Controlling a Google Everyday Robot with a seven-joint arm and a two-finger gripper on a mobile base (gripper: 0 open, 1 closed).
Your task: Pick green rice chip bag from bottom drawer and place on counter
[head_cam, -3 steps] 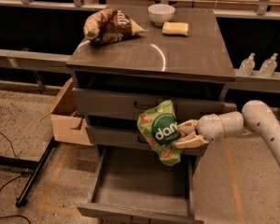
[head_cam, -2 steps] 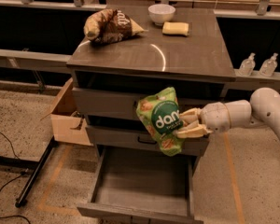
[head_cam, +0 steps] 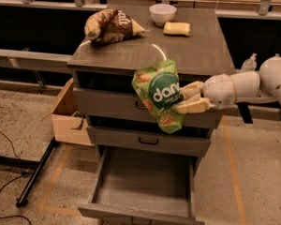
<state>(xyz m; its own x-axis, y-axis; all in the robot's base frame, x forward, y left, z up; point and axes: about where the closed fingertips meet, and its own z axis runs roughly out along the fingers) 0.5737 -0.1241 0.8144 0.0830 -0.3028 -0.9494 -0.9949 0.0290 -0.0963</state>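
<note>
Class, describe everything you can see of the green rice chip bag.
The green rice chip bag is a crinkly light-green packet with a dark green round logo, white "dang" lettering and pictured chips. It hangs tilted before the upper drawers, its top overlapping the counter edge, pinched on one side by the gripper.

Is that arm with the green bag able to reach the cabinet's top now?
Likely yes: the tool, shut on the green rice chip bag, hangs just below the edge of the counter; brown bag, bowl and yellow block sit farther back.
</note>
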